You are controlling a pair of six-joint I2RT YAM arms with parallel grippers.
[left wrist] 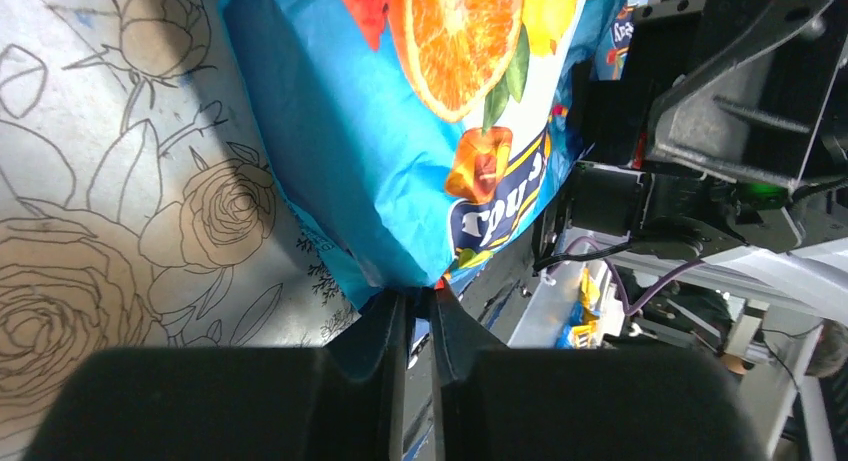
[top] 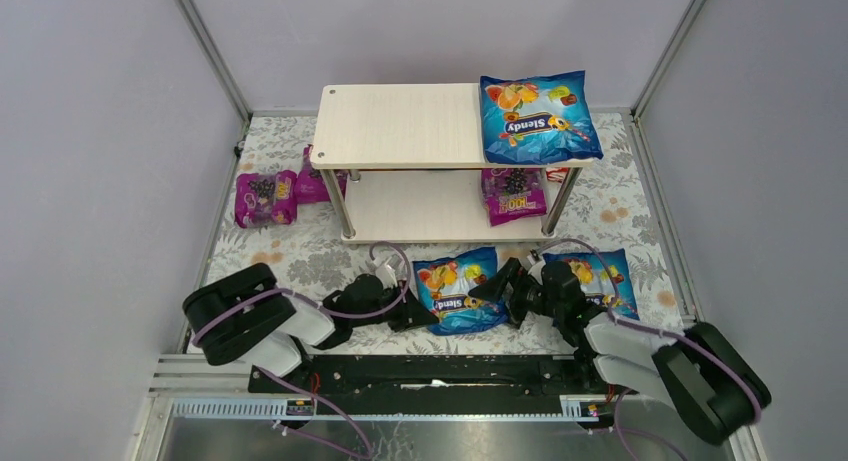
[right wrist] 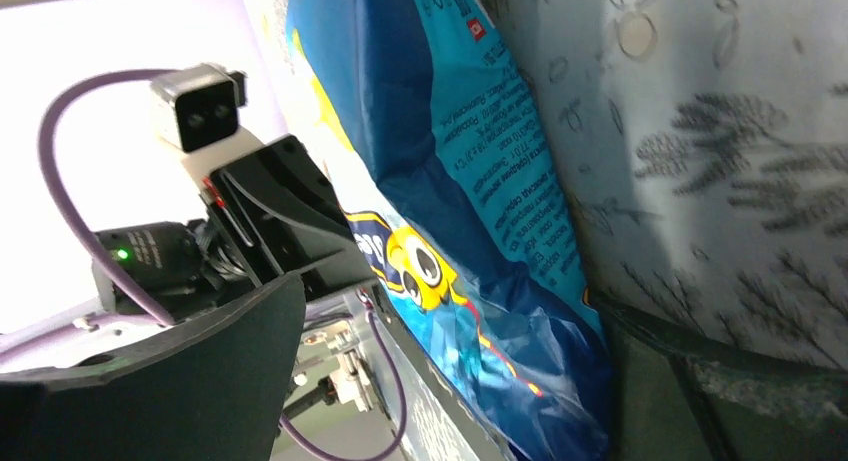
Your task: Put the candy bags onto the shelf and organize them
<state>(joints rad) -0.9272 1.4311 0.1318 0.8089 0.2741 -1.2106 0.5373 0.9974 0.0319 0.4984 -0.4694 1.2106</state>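
Observation:
A blue candy bag lies on the flowered mat in front of the shelf. My left gripper is shut on its left edge; in the left wrist view the fingertips pinch the bag's seam. My right gripper is at the bag's right side, open, and the right wrist view shows the bag's corner between its wide-apart fingers. A second blue bag lies partly under the right arm. A third blue bag sits on the top board at the right. One magenta bag is on the lower board.
Two magenta bags lie on the mat left of the shelf. Grey walls enclose the mat on the left, right and back. A metal rail with the arm bases runs along the near edge.

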